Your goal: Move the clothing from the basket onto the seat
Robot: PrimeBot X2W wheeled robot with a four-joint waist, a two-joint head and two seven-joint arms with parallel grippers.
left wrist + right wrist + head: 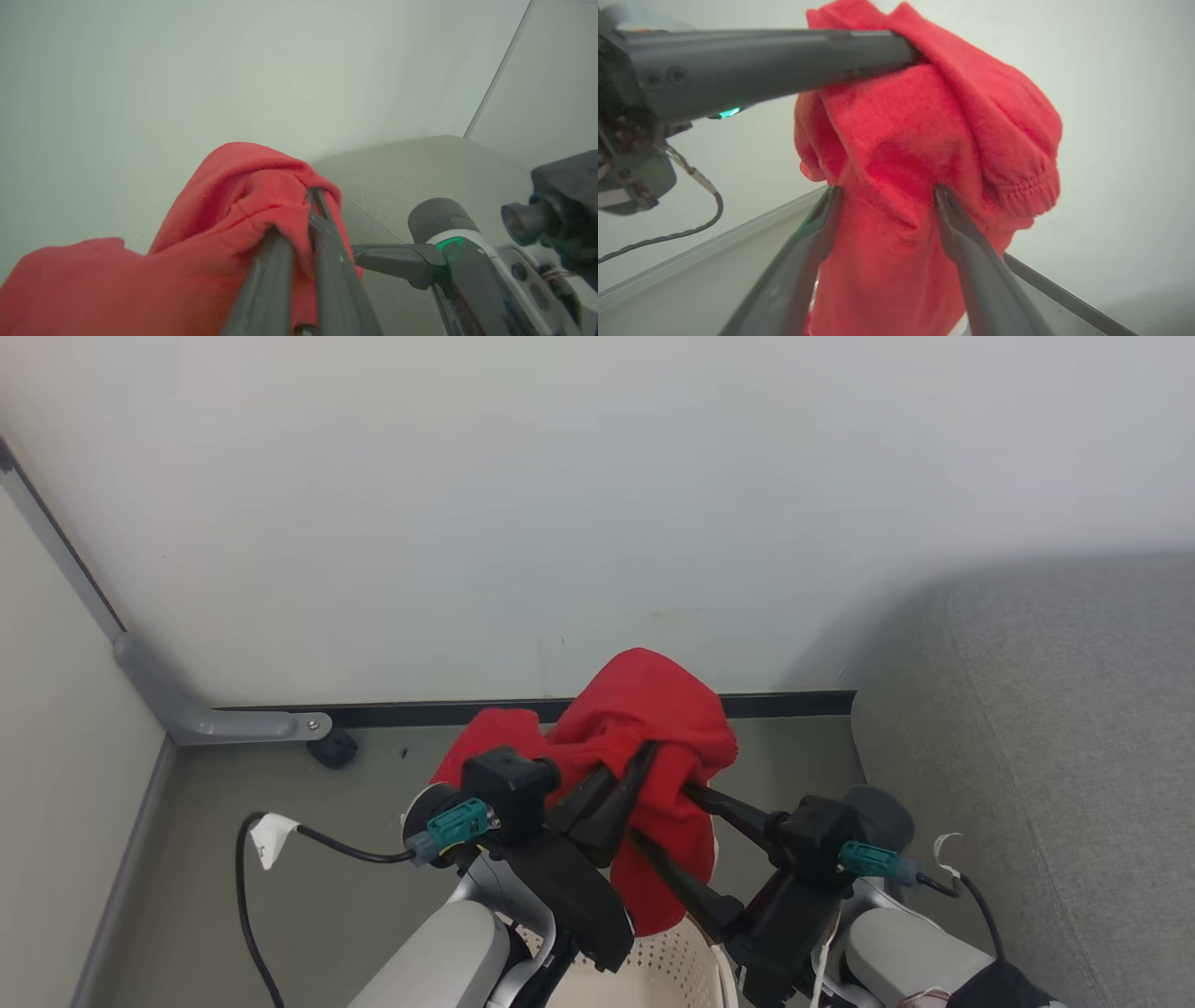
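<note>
1. Clothing: a bright red garment hangs bunched at the centre of the head view, lifted clear above the basket, whose perforated cream wall shows at the bottom edge.
2. The left gripper reaches up from the lower left of centre. Its two dark fingers are pressed together on a fold near the top of the garment, and the cloth drapes from that pinch.
3. In the left wrist view the same gripper rises from the bottom centre. Red fabric is caught between its closed fingers and spills to the lower left.
4. The right gripper comes in from the lower right with its jaws spread wide.
5. In the right wrist view its fingers stand on either side of the hanging cloth with the tips against the fabric. The jaws are not closed on it.
6. The seat fills the right side of the head view as a grey woven cushion. It is beside the basket, and nothing red lies on the visible part.
7. A pale wall fills the upper frame, with the floor below it.
8. A black cable loops at the lower left.
</note>
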